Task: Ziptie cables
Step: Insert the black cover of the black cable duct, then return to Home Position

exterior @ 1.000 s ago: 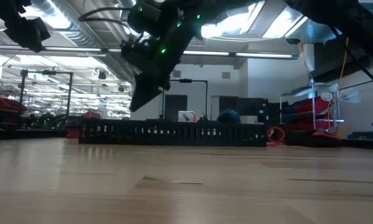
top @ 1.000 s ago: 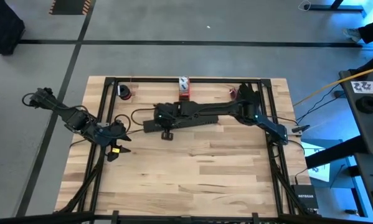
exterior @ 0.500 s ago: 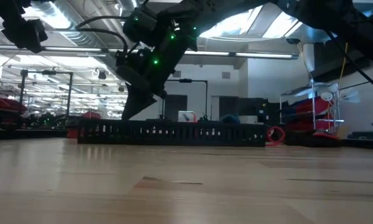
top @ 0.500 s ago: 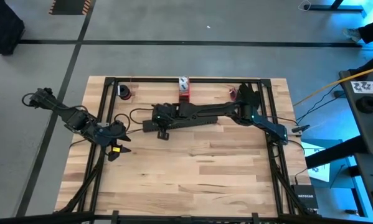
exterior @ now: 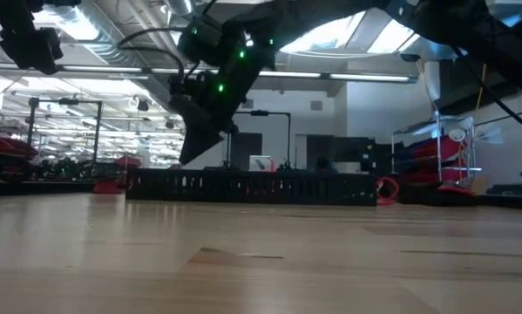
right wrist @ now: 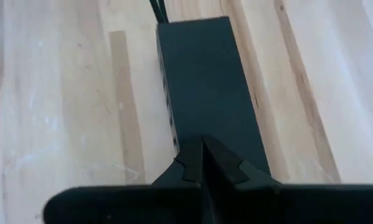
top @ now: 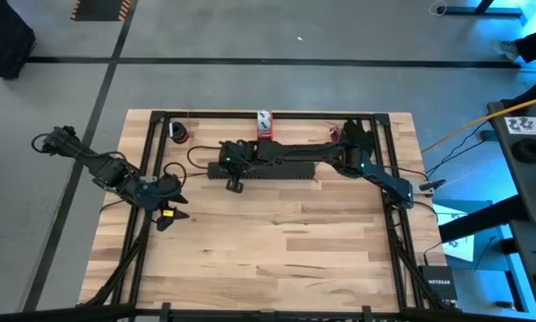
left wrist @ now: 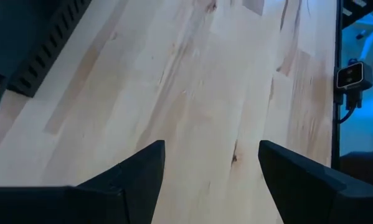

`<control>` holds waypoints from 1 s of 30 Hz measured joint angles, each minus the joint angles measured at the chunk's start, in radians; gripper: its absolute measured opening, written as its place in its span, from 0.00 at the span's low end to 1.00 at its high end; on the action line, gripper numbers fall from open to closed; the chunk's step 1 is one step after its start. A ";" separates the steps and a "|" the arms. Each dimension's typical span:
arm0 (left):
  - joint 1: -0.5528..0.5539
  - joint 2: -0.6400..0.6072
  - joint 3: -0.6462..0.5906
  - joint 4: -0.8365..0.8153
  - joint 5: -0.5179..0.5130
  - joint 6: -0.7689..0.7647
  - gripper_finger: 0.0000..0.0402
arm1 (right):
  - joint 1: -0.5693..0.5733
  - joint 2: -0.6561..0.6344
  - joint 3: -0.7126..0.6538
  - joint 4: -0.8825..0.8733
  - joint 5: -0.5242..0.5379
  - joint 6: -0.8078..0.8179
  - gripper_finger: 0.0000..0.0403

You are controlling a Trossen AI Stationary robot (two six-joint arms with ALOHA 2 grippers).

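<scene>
nothing of the ziptie job looked done yet, as far as these views showed. no bundled wires, no strap cinched anywhere on the table (top: 276,241).

right gripper (top: 233,183) reached across to the far-middle of the bench, fingers clenched tight w/ nothing visible between them. its tips sat right over the near end of the long black slotted bar (right wrist: 205,81), which ran straight ahead of the jaws; whether the tips touched the bar or just hovered, couldn't tell. in the low view the bar (exterior: 252,186) lay flat along the far side, w/ the right gripper (exterior: 191,153) coming down at its left end.

left gripper (left wrist: 211,162) waited at the left edge of the table, jaws spread wide & empty, only bare wood between the fingers; one end of the slotted bar showed well ahead & off to one side of them.

cables: dark ones in view. small reddish items (top: 179,134) sat at the far corners of the bench, well beyond both sets of jaws, too small to say if they were wires too. the dark cables ran nearly straight left on the wood from the bar's left end.

judgement: early stage, prob still arranging the bar. gathering the wires, wrapping a tie & pulling it snug all remained.
</scene>
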 joint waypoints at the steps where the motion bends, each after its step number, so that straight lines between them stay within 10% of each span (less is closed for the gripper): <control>1: 0.000 0.000 0.000 0.002 -0.003 -0.006 0.62 | 0.001 -0.005 0.020 -0.027 -0.001 -0.002 0.01; 8: -0.001 -0.029 0.072 0.079 -0.108 0.129 0.44 | 0.002 -0.133 0.188 -0.221 -0.069 -0.002 0.01; 17: 0.000 -0.266 0.129 0.068 -0.219 0.363 0.02 | 0.002 -0.385 0.069 -0.191 -0.275 -0.001 0.01; 30: 0.000 -0.620 0.041 0.072 -0.255 0.483 0.00 | 0.092 -0.958 -0.788 0.370 -0.219 0.238 0.01</control>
